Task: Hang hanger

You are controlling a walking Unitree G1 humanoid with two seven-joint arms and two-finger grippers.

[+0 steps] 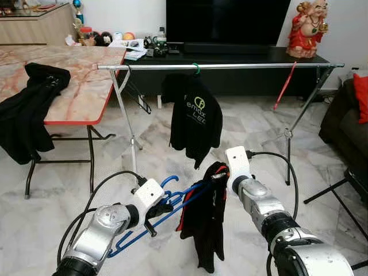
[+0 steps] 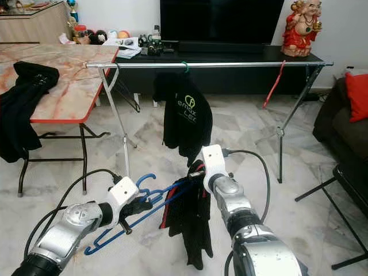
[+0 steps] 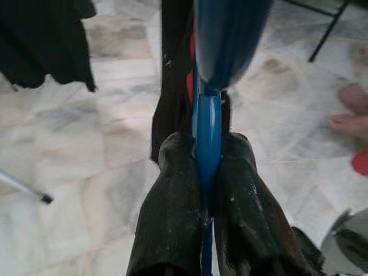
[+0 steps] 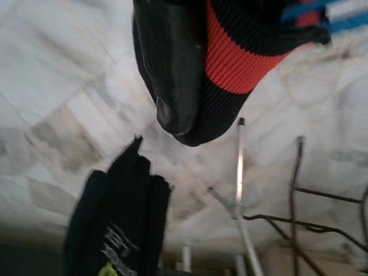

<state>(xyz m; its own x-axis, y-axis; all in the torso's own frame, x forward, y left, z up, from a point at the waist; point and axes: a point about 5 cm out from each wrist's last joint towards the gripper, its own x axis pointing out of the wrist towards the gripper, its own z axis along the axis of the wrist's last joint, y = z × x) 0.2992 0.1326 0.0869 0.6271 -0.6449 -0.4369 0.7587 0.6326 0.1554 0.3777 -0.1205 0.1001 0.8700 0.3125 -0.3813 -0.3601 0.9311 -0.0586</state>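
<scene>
Blue plastic identified the hanger, which I saw carried low between the two arms, in front of the rail and above the marble floor. My left end effector was clamped shut on the hanger's thin blue bar, one black finger pressed against each side of it. A black garment with red trim hung from my right end effector and drooped toward the floor. My right end effector was at the top of that garment; in the right wrist view a black finger lay against the red-and-black ribbed fabric, but I could not tell how far that end effector was open. Beyond, a steel clothes rail carried a black shirt on a green hook. Another dark garment lay draped over the edge of the marble-patterned surface on my left.
</scene>
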